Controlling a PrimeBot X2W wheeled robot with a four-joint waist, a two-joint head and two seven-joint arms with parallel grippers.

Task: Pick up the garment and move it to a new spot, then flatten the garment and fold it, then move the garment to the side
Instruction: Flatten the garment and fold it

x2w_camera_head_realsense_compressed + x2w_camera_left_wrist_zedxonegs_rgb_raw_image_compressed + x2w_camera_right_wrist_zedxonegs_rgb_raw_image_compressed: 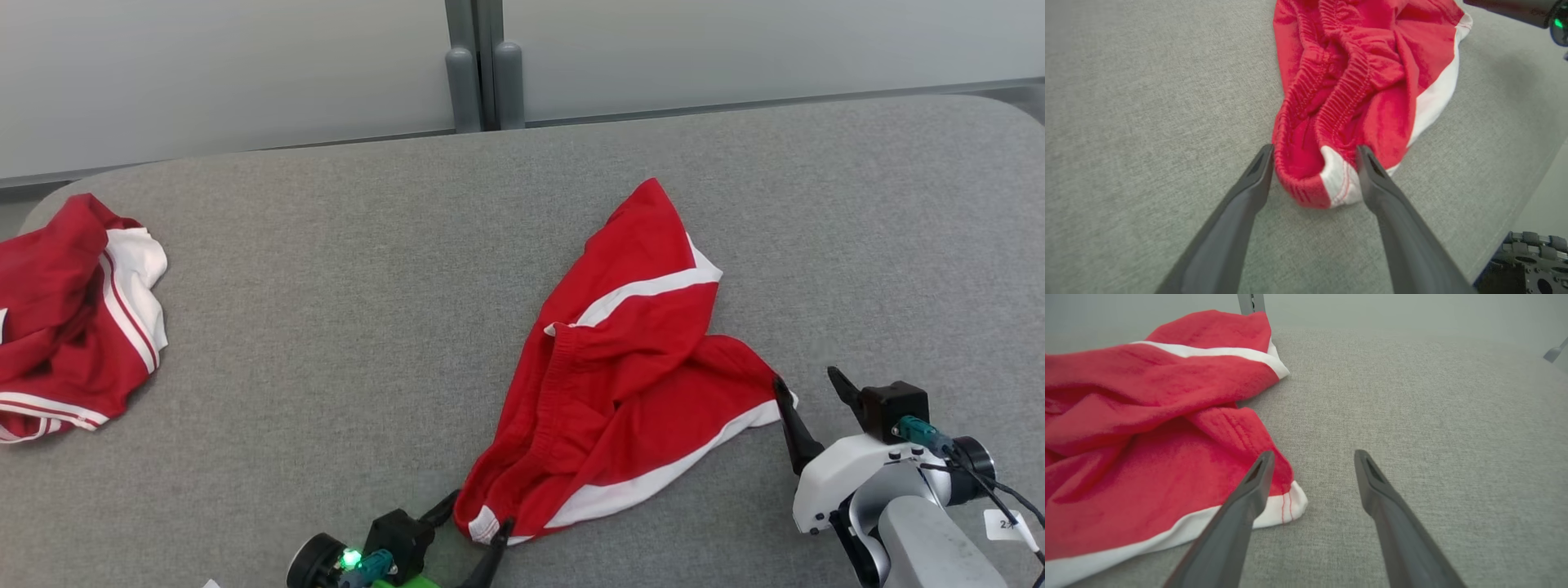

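Left wrist view: red shorts [1372, 73] bracketed at waistband corner by left gripper [1315, 153], spread wide, nothing held; right gripper [1312, 455] likewise. Risk: single layer pinched, shorts bunched on lifting.

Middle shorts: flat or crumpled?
Crumpled. The shorts lie in loose folds, waistband bunched and one leg twisted, not spread flat.
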